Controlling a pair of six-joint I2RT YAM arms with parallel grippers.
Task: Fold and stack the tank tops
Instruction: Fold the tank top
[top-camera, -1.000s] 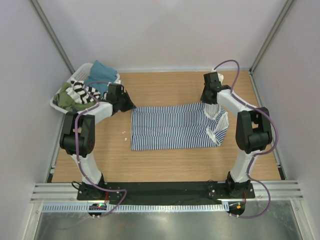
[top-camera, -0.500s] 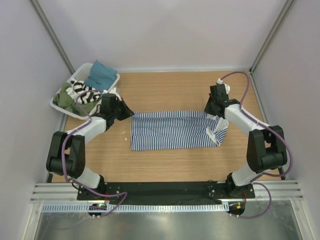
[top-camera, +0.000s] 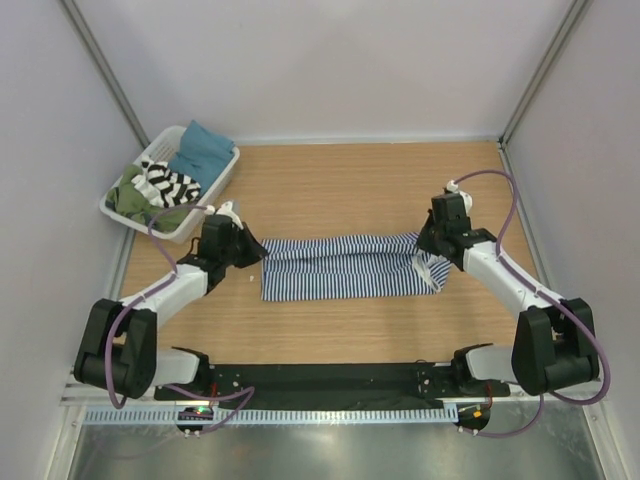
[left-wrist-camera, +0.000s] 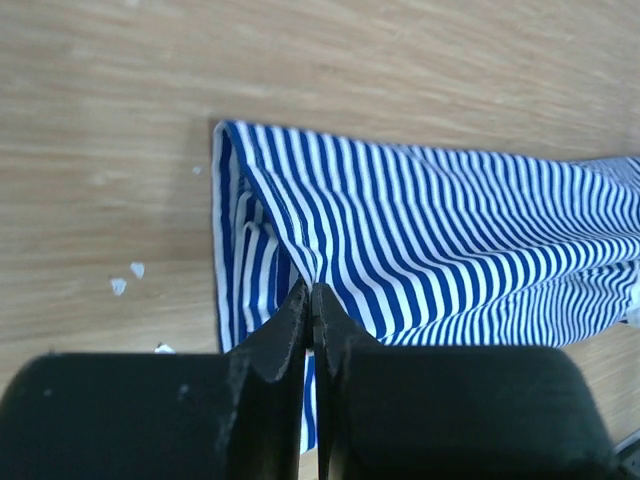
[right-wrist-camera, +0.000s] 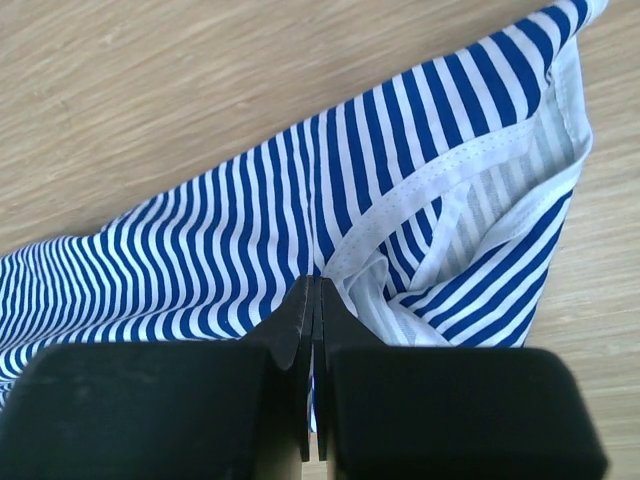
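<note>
Thin-striped top: the thin navy-and-white striped cloth tank top (top-camera: 345, 267) lies on the light wooden table (top-camera: 340, 180), stretched as a long band between the two grippers, its far edge doubled over toward the near side.
Left gripper: the left gripper (left-wrist-camera: 308, 300) sits low at the band's left end, its fingers pressed together on a raised fold of the striped cloth.
Right gripper: the right gripper (right-wrist-camera: 313, 295) is at the band's right end, its fingers pinched tight on the cloth just beside the white trim of an opening; the paler inside of the garment shows there.
Broad-striped top: the broad black-and-white striped cloth tank top (top-camera: 170, 183) lies crumpled in the white plastic slatted basket (top-camera: 215, 180) at the table's far left corner, well apart from both grippers.
Basket's other contents: a teal cloth (top-camera: 203, 145) and an olive-green cloth (top-camera: 135, 200).
Table surface: a few white specks (left-wrist-camera: 125, 280) near the left end of the band.
</note>
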